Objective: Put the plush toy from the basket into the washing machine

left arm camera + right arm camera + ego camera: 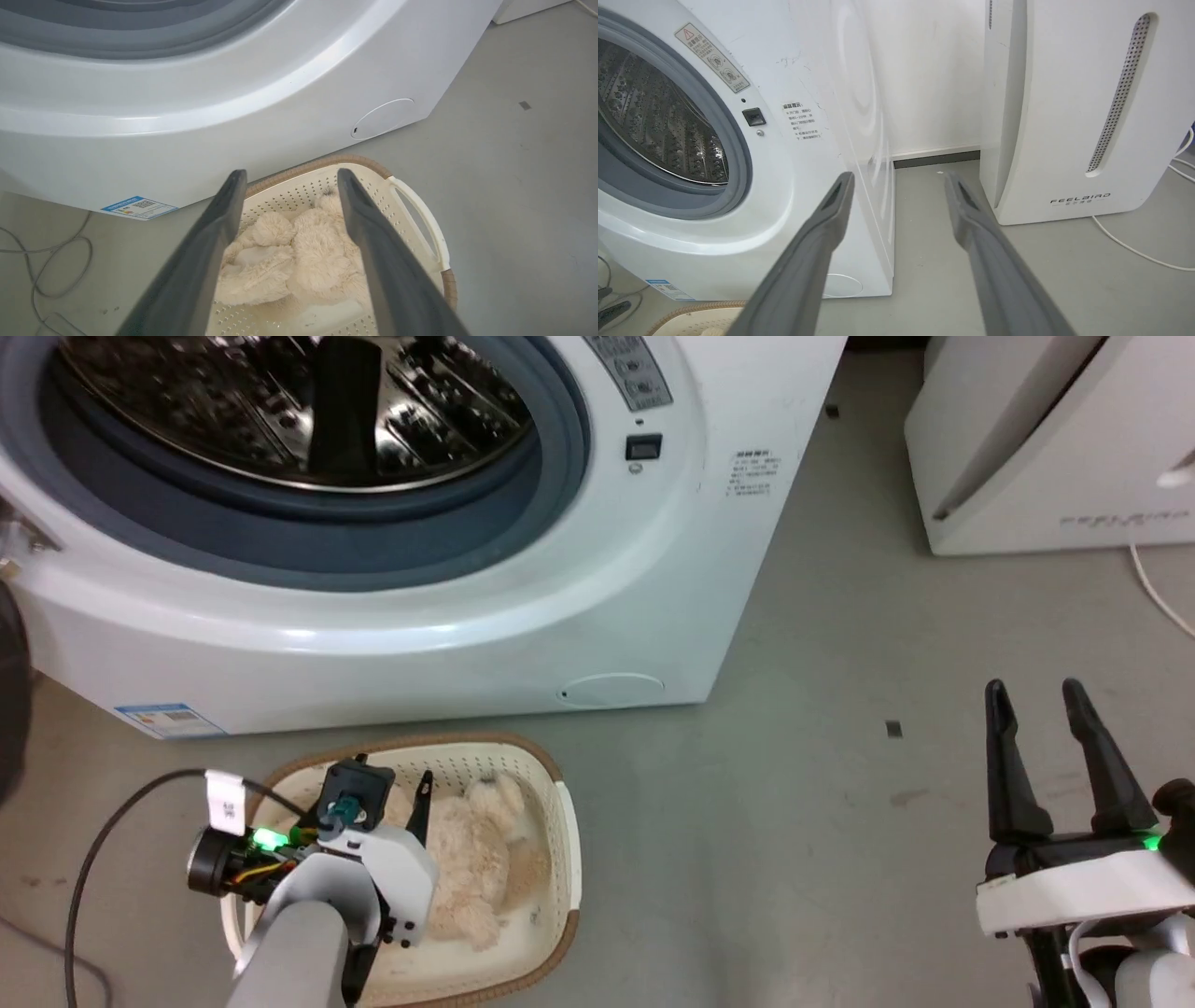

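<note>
Your left gripper [290,173] hangs over the basket [423,212], jaws apart above the plush toy [299,252] lying inside it. The basket sits on the floor [840,784] just before the washing machine [467,616]; your right gripper [1035,695] holds its jaws apart, empty.

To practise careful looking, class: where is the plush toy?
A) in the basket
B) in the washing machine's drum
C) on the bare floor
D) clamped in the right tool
A: the plush toy lies inside the basket, seen between the open left tool's spread fingers.
</note>
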Robot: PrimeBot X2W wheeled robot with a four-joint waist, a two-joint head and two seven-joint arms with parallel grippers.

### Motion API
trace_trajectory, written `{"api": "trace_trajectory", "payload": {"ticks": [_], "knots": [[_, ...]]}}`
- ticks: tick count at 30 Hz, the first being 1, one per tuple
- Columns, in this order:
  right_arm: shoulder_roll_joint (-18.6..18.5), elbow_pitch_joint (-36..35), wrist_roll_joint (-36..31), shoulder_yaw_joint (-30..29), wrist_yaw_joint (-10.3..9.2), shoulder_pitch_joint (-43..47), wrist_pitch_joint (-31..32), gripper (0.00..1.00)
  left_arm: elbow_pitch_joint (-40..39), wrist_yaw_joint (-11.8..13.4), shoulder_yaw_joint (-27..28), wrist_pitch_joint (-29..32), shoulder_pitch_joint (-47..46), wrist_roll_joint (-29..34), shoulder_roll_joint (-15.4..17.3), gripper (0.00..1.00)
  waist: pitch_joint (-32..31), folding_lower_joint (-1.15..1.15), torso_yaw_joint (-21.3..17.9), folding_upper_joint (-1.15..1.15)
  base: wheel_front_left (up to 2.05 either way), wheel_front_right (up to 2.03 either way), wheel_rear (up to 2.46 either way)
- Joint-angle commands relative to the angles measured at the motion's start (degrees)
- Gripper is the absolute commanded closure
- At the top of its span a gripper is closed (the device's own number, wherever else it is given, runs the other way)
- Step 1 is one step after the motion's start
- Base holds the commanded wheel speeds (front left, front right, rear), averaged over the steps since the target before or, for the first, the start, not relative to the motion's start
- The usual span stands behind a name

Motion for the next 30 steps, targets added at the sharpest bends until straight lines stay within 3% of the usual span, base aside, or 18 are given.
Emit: {"api": "trace_trajectory", "payload": {"ticks": [1, 20, 30], "knots": [[0.0, -0.6, 1.1, -0.3, -0.01, -1.4, -0.7, 0.0, 1.8, -0.2, -0.4, 0.5, -2.1, 0.4, 0.9, 0.0, 1.8, 0.0, -0.8, 0.0, 0.0, 0.0, 0.0], [0.0, -2.8, 6.1, -1.3, -0.02, -6.5, -3.0, 0.0, 13.3, -1.9, -8.2, 7.6, -12.2, 4.8, 7.3, 0.0, 15.7, -0.01, -4.2, 0.0, 0.0, 0.0, 0.0], [0.0, -4.0, 8.7, -2.2, -0.03, -8.9, -4.2, 0.0, 19.2, -2.8, -11.8, 10.3, -18.1, 5.5, 8.7, 0.0, 23.2, -0.01, -5.3, 0.0, 0.0, 0.0, 0.0]]}}
